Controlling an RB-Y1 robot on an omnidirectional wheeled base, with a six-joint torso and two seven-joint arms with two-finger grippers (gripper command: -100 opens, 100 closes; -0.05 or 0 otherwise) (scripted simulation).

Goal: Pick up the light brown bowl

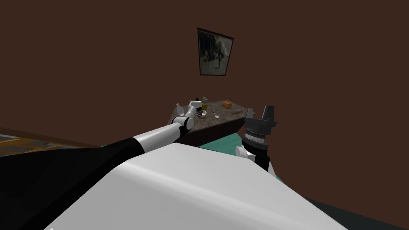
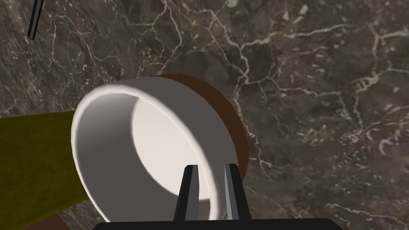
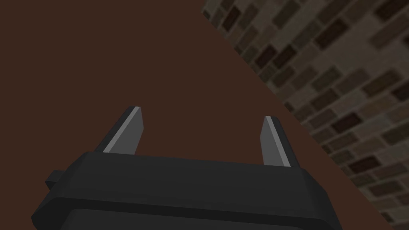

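1. Pinching the bowl (image 2: 159,139) by its wall, the left gripper (image 2: 211,167) has its blades close together, one inside the white interior, one on the brown outside; the bowl is on the marble table (image 2: 319,100), right against an olive-yellow object (image 2: 36,159).
2. One-sided hold, this; most of the bowl hangs away from the thin blades, so on the lift it could pivot, sag or slide free.
3. Any swing and the rim likely clips that olive-yellow neighbour; a topple follows.
4. Over by the table's edge the right gripper (image 1: 265,114) is raised, fingers spread wide, holding nothing; no catch from there if the bowl drops.
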